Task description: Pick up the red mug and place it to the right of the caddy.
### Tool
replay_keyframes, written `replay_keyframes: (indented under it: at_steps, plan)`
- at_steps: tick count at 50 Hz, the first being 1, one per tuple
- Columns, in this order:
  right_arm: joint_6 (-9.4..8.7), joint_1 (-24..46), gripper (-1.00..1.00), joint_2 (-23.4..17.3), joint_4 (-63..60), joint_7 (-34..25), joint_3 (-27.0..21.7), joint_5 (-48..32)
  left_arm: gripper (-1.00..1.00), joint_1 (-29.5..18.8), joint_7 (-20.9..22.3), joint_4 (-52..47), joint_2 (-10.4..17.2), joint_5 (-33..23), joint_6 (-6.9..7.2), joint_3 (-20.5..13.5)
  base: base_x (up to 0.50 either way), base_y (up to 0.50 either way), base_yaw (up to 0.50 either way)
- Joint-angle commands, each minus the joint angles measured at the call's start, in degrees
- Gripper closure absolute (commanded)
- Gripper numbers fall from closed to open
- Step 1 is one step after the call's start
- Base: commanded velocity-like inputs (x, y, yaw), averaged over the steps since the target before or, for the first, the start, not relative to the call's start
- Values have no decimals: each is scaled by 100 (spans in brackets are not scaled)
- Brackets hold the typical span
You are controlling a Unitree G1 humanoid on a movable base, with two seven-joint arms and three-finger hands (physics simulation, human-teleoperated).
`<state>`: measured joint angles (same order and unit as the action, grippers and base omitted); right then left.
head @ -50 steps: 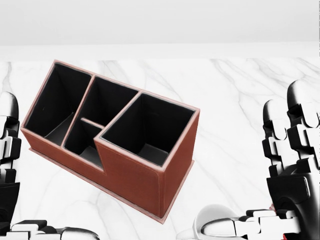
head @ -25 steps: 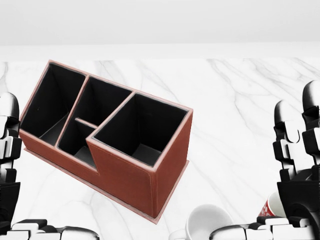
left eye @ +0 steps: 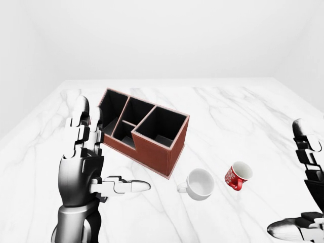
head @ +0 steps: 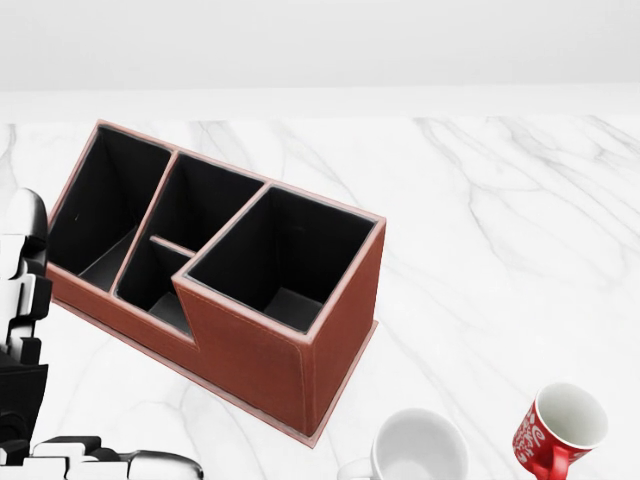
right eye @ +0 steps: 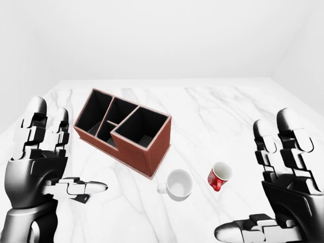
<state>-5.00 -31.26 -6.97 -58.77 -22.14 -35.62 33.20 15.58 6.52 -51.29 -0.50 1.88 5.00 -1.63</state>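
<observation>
White marble with grey veining covers the bench (left eye: 238,109), and on it sits a reddish-brown leather caddy (head: 255,345) with black-lined compartments, set askew so its long side runs from about 10 o'clock to 4 o'clock in the head view. Two tall narrow slots and a small shallow one fill its left part; one large square bin fills the right. At roughly 5 o'clock from the caddy, near its lower corner but apart from it, rests a plain white ceramic mug (right eye: 178,185), upright with its mouth facing up, handle at 8 o'clock. Just beyond it, at 3 o'clock from the white mug, stands the red mug with white lettering (left eye: 237,176), upright with its white-lined mouth facing up; nothing touches it. The left hand (left eye: 83,162) stands upright at 9 o'clock from the caddy, fingers spread and thumb stretched sideways, holding nothing. The right hand (right eye: 283,202) is raised at 4 o'clock from the red mug, well apart from it, fingers likewise spread and empty.
</observation>
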Motion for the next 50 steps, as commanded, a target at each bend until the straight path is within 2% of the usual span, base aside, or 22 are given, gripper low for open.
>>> replay_keyframes:
  at_steps: [1,4,5,9,11,18,21,26,33,38,42,50]
  plan:
    - [0,-97,-100,-708,-123,-179,-1192,1015,-100,-36,30,-10,-18,33,0,-95,0,0,0]
    - [0,221,-100,-635,-123,-364,-1212,596,-100,-16,18,-35,-20,-10,0,-31,0,0,0]
    - [0,363,-100,-685,-123,-428,-1270,410,-100,0,23,-1,-20,-10,0,-29,0,0,0]
    - [0,772,-100,-916,-123,-562,-1728,524,-100,-8,26,-23,-17,1,0,-55,0,0,0]
    - [0,1066,-100,-976,-123,-700,-1827,243,-100,-6,20,-8,-21,-13,0,-39,0,0,0]
    - [0,1721,-100,-823,-123,-1434,-2037,-498,-100,-3,16,-19,-14,-16,0,-35,0,0,0]
    - [0,1968,-100,-600,-123,-1786,-2016,-1138,-100,-29,13,15,-16,-13,0,-51,0,0,0]
    - [0,2327,-100,-551,-81,-1786,-2177,-1718,-100,15,13,28,-24,-24,0,-35,0,0,0]
    - [0,2334,-100,-440,309,-1786,-2028,-2401,-100,-47,26,-44,-22,22,0,-115,0,0,0]
    - [0,2426,-100,-507,297,-1786,-1989,-2574,-100,-21,7,-88,-28,-20,0,-58,0,0,0]
    - [0,2455,-100,-518,410,-1786,-1779,-2862,-100,-25,24,-109,-24,8,0,-87,0,0,0]
    - [0,2482,-100,-560,430,-1786,-1744,-3145,-100,-32,28,-107,-27,9,0,-87,0,0,0]
